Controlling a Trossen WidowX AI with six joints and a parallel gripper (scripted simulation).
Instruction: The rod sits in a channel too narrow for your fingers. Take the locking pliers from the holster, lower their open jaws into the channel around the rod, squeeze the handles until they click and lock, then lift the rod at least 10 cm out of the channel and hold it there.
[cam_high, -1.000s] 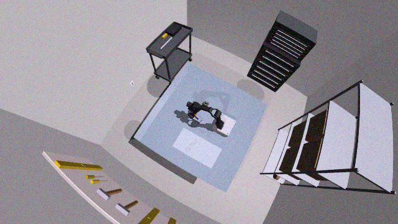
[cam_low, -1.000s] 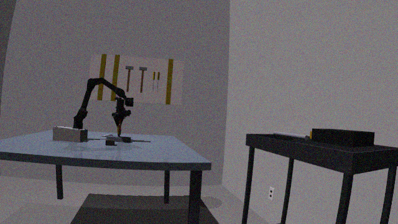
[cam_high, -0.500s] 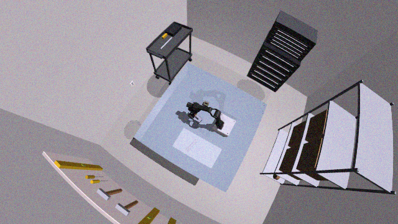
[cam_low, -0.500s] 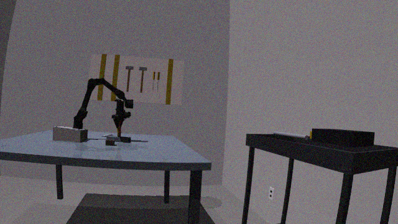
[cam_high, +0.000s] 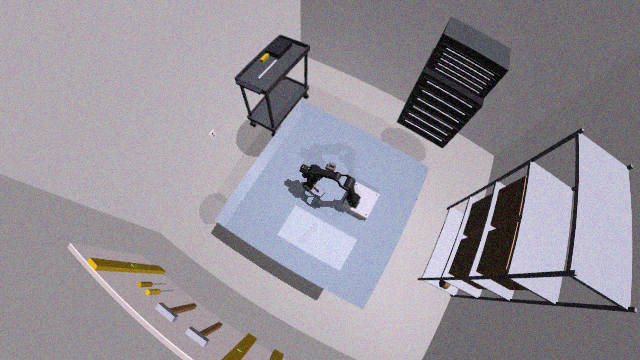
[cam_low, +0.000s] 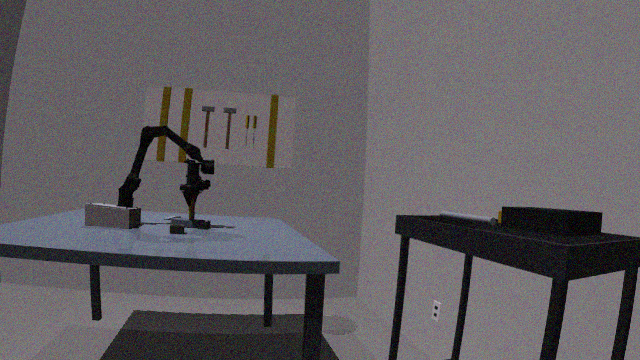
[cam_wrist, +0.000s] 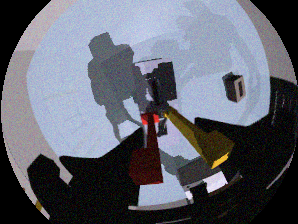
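Observation:
My gripper points down, with its red and yellow fingertips close around the locking pliers, a small dark shape just past the tips. The fingers stand nearly closed on the handles, low over the table. A low channel block lies beneath and beside the pliers' head. The rod cannot be made out; the fingers, pliers and block hide it. A small slotted box, which looks like the holster, stands apart from the gripper with no pliers visible in it.
The arm's base stands on a pale box. A white sheet lies flat on the blue table. A dark cart stands beyond the table.

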